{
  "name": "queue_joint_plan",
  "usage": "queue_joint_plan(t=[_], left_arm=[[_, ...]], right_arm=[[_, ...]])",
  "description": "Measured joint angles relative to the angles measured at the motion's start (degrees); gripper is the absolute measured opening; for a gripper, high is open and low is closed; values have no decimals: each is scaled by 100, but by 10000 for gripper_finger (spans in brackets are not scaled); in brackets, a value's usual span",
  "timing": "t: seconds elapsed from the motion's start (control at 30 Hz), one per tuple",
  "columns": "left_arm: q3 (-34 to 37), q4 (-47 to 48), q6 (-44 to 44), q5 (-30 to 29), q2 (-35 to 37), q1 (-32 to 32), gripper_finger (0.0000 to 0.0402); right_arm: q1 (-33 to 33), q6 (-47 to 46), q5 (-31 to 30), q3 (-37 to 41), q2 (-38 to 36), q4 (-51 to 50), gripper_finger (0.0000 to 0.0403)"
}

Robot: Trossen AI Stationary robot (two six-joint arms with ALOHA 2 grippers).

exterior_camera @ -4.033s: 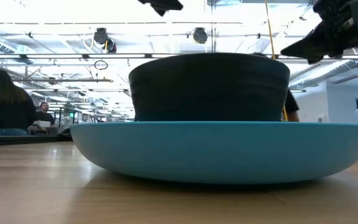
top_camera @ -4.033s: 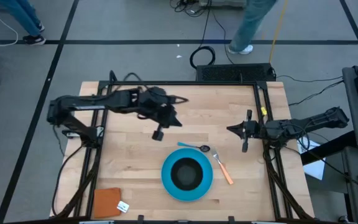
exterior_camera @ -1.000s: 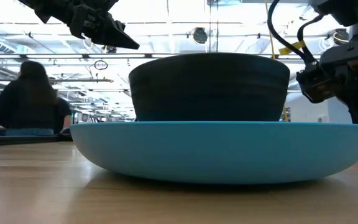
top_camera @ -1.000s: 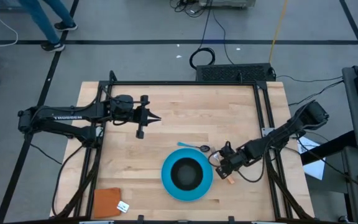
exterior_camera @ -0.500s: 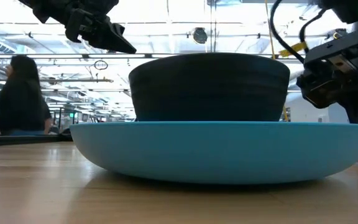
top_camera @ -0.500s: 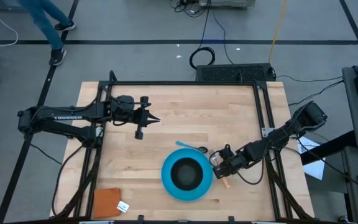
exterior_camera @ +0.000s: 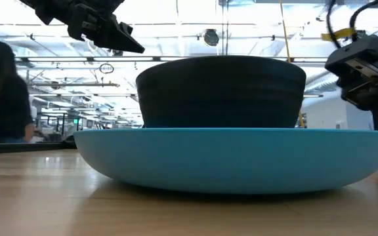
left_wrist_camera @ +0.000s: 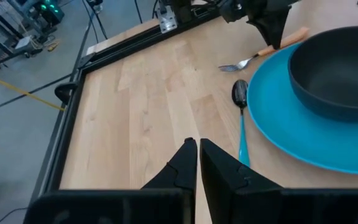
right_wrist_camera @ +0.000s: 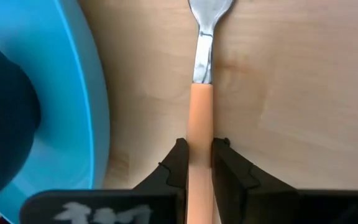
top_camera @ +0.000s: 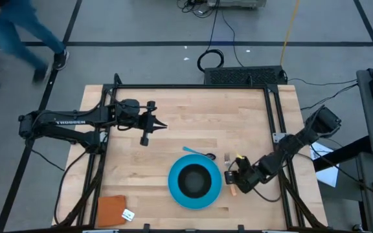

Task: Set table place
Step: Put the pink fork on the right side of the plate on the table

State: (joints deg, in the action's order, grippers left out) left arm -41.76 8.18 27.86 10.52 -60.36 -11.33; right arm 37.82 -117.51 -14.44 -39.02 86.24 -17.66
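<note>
The bright-blue plate [top_camera: 176, 188] sits near the table's near edge with the black bowl [top_camera: 195, 180] on it. The teal-handled spoon [top_camera: 198, 153] lies just beyond the plate. The orange-handled fork [top_camera: 228, 158] lies on the wood to the plate's right. My right gripper [top_camera: 233, 183] is low over the fork's handle and shut on it. My left gripper [top_camera: 164, 125] hovers shut above the table's far-left part, away from everything. The left wrist view shows the spoon [left_wrist_camera: 240, 118], fork [left_wrist_camera: 253, 60] and plate [left_wrist_camera: 272, 130]. My right gripper [right_wrist_camera: 199, 163] pinches the fork's orange handle [right_wrist_camera: 201, 124] between its two fingers [right_wrist_camera: 176, 165], which lie across it, one on each side. It comes from above, slanting in from the table's right. The fork runs along the plate's right rim, its metal head toward the far edge.
A small brown-orange square with a white tag [top_camera: 112, 210] lies at the near-left corner. A black frame rail [top_camera: 193, 87] runs along the table's edges. Bare wood spreads over the far half. A person [top_camera: 18, 29] walks on the floor beyond the far-left corner.
My right gripper has moved toward the table's near-right, along the fork toward the handle's end. The fork's head now shows clear of the arm, and the fork has turned slightly to lie straighter beside the plate. The person on the floor has walked left.
</note>
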Motion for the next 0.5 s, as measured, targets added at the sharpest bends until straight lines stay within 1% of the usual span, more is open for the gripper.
queue_joint_plan(t=[0.13, 0.23, 0.3, 0.5], left_arm=[[0, -19, -15, 0, 0, -2, 26], [0, -12, -49, 1, 0, -2, 26], [0, 33, -58, 1, 0, -2, 26], [0, 70, -101, 4, 0, -2, 26]], right_arm=[[222, -463, -200, -5, 105, -95, 30], [240, -475, -181, -5, 280, -54, 29], [194, -457, -144, -5, 381, 72, 19], [199, -401, -70, -3, 463, 389, 21]])
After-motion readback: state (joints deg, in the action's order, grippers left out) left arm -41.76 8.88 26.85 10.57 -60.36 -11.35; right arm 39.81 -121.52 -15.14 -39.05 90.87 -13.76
